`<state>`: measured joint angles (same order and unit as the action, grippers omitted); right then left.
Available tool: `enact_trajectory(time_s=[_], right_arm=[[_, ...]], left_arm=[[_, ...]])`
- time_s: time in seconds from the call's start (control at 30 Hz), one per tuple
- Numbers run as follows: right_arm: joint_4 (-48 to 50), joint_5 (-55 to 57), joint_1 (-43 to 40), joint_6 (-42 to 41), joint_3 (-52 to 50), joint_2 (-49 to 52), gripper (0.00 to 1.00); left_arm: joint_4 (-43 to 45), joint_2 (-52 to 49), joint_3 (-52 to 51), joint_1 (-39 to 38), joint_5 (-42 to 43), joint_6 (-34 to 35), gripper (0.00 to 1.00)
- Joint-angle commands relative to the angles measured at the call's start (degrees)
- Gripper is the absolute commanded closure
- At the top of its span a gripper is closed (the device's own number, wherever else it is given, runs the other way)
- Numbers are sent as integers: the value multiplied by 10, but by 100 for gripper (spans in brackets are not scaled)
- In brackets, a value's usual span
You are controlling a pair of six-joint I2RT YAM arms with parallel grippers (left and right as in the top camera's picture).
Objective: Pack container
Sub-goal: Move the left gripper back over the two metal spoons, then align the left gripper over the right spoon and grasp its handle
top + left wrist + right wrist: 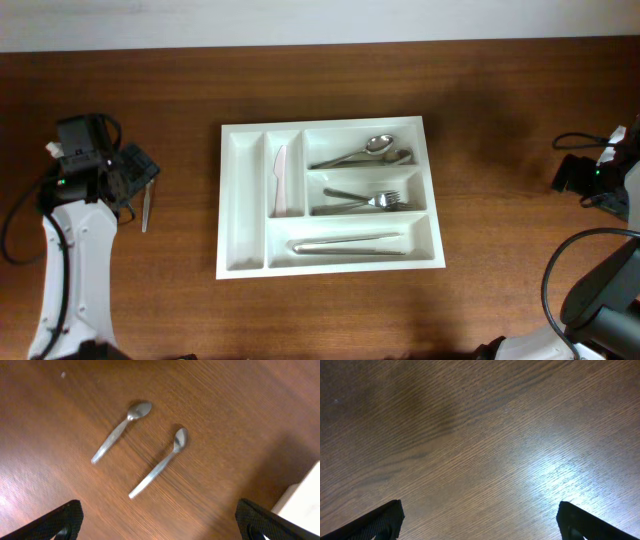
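beneath the left tool (161,522), spread wide and empty, two teaspoons (161,462) lie on the counter (240,405); the cutlery tray (243,200) sits off to its right. the pick-up step likely calls for lowering onto one handle.

Bare wooden counter (500,150) surrounds the white cutlery tray (222,200) on all sides. Its leftmost narrow compartment is free; the other four hold cutlery (350,243). Below the left tool (159,521), jaws spread wide, a teaspoon (120,430) and a second teaspoon (160,462) lie apart near the tray's corner. Below the right tool (479,521), equally spread, is bare wood.
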<state>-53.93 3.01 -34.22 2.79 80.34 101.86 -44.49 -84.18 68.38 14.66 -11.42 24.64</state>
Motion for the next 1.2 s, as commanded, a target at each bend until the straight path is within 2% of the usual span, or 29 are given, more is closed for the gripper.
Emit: enact_trajectory(time_s=[0.0, 0.13, 0.23, 0.33, 0.5, 0.6, 0.9, 1.17], right_arm=[[0, 3, -3, -5, -3, -1, 1], [0, 3, -3, -5, -3, -1, 1], [0, 3, -3, -5, -3, -1, 1], [0, 3, -3, -5, -3, -1, 1], [0, 3, -3, -5, -3, -1, 1], [0, 3, -3, -5, -3, -1, 1], [0, 3, -3, -5, -3, -1, 1], [0, 3, -3, -5, -3, -1, 1]], left_arm=[[20, -36, 1, 4, -12, -116, 1], [34, -69, 1, 4, -42, -115, 1], [21, -82, 1, 4, 1, -115, 1], [32, -89, 1, 4, 10, -125, 2], [61, -97, 1, 4, 87, -275, 4], [62, -120, 1, 4, 79, -317, 4], [68, -188, 1, 4, 60, -319, 2], [68, -204, 1, 4, 60, -321, 0]])
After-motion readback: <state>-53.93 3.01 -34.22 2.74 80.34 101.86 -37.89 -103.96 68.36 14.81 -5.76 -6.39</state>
